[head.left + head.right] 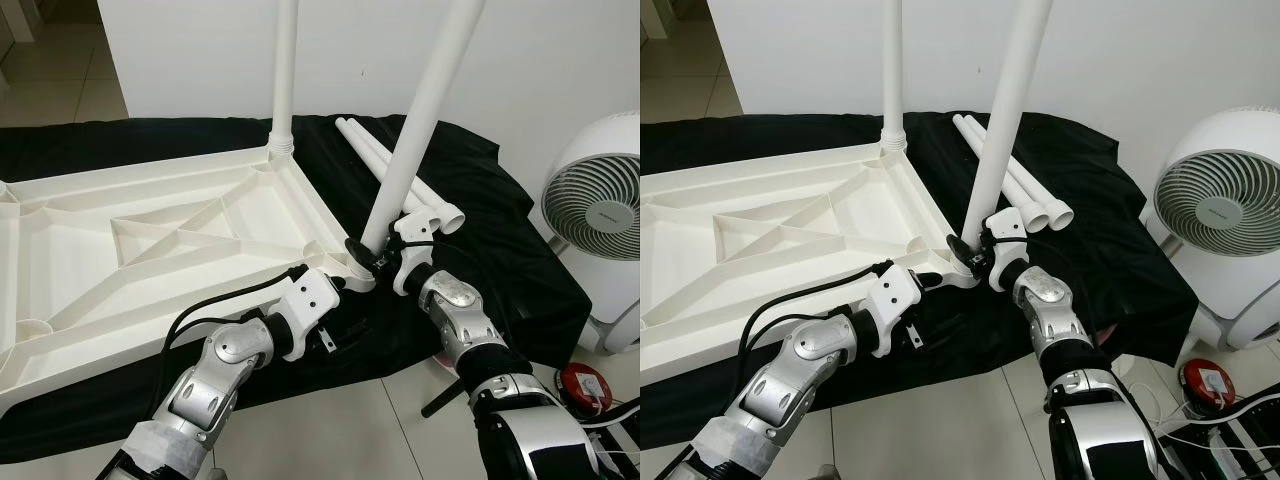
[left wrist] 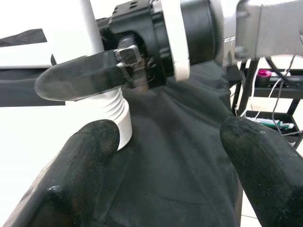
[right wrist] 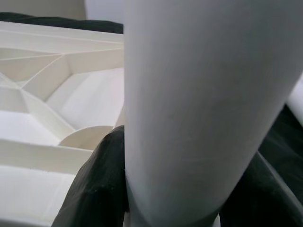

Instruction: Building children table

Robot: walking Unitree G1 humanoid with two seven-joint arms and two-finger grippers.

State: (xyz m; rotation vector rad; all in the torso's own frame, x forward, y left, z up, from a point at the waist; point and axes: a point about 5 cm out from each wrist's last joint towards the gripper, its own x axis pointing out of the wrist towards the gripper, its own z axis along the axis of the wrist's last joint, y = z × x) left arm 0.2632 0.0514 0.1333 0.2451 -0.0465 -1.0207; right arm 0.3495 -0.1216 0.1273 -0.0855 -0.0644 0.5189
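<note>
Right gripper (image 1: 372,252): clenched on leaning table leg (image 1: 420,130) at near-right socket of upturned tabletop (image 1: 150,250). Left gripper (image 2: 165,156): released, beside socket. Advice: straighten leg before threading.

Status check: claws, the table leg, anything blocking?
Right claw shut on tilted leg at tabletop corner. Left claw open beside it. Nothing blocking.
</note>
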